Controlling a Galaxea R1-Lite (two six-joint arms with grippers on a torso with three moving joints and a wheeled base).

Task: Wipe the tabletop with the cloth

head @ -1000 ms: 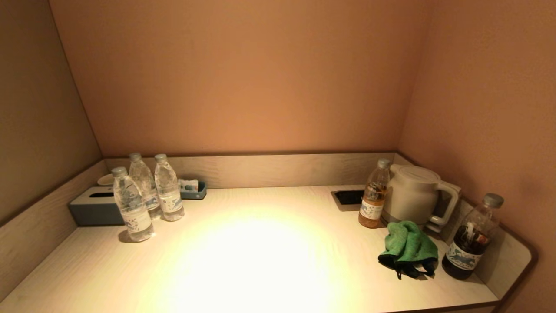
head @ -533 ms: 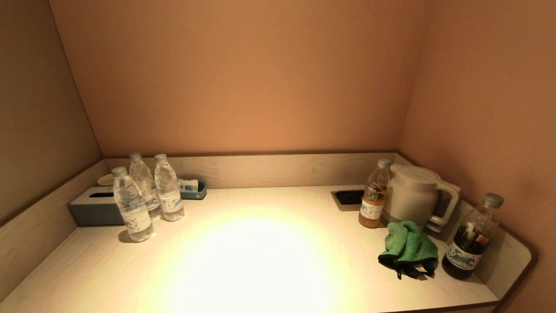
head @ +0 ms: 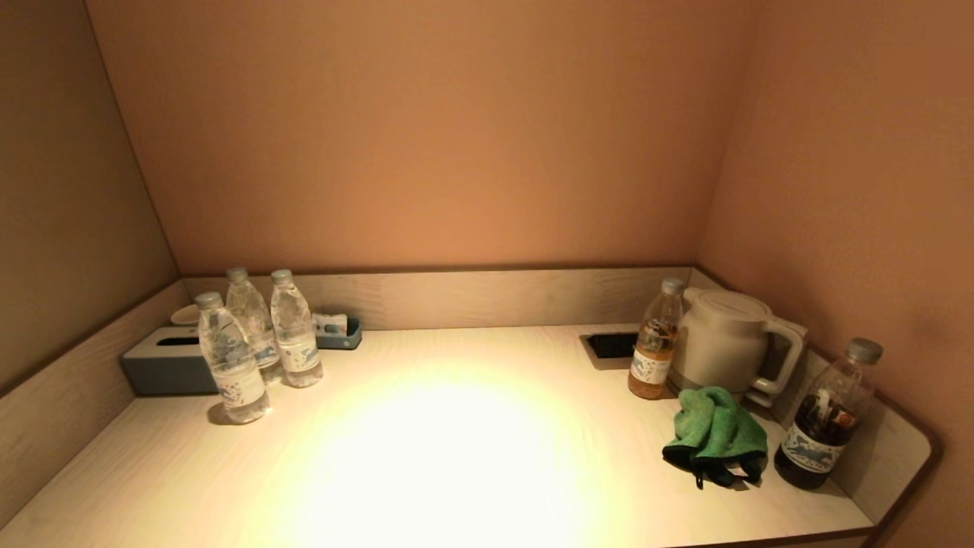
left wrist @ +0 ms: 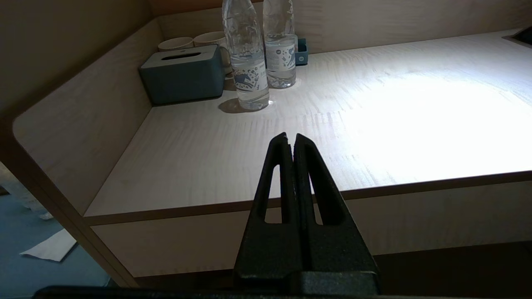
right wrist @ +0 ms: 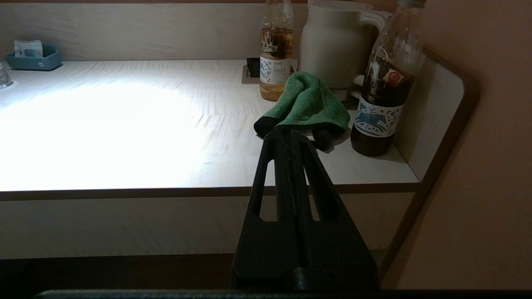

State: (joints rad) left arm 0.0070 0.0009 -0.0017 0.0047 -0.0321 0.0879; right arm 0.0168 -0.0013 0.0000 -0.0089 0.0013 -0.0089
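Still untouched, the green cloth (head: 715, 431) lies bunched on the desk (head: 426, 457) just in front of the kettle (head: 723, 340), between two bottles; right gripper (right wrist: 289, 133) and left gripper (left wrist: 289, 138), fingers closed on nothing, wait below the desk's front edge

No visible change across the head views: the green cloth (head: 715, 432) lies crumpled in the same spot just in front of the kettle (head: 727, 340), nothing else near the kettle has shifted, and neither arm has entered the head view.
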